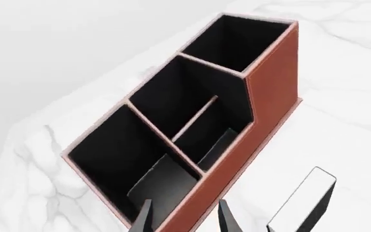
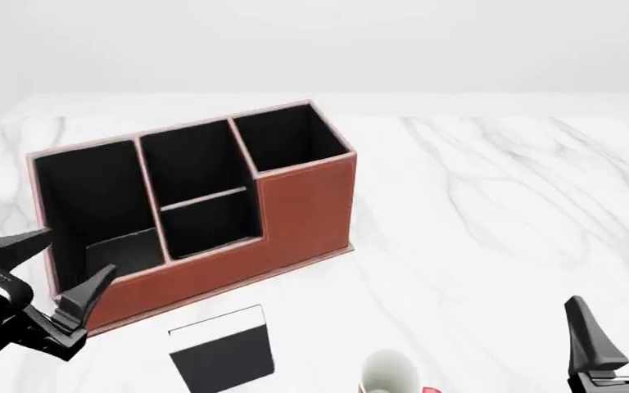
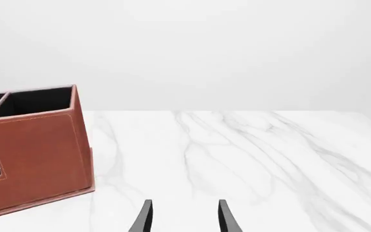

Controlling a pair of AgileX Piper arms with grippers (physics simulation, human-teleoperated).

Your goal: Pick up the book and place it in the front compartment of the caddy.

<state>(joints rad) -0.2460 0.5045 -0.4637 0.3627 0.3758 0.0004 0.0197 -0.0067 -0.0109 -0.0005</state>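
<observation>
Both my grippers are empty: my left gripper [image 2: 39, 277] hangs with its fingers spread wide over the near left end of the caddy, and my right gripper [image 2: 621, 336] waits well off to the right with its fingers parted too

From the left gripper, the book [image 2: 223, 350] stands on its long edge on the table just to the right and a little nearer me, close beside the caddy's [image 2: 292, 213] long red wall but not touching it. Its black cover faces me, with the white page edges on top. In my left wrist view it shows as a thin slab [image 1: 303, 199] beside the wall, off to one side of my fingertips.

I judge it light and stiff, a thin hard board more than a floppy paperback, so it should hold its shape in a pinch. The cover looks smooth, so it may slip if I grip only a corner. Standing on edge, it is easy for fingers to grip from above; I would close across its narrow width, near the middle of the long edges, so it hangs balanced and stays upright.

Just past the book stands the caddy, and the small front compartment [image 2: 214, 223] sits beyond and right of my left gripper, behind the stepped-down wall. A white mug [image 2: 389, 375] stands right of the book, between my two grippers, near enough to mind when I reach
</observation>
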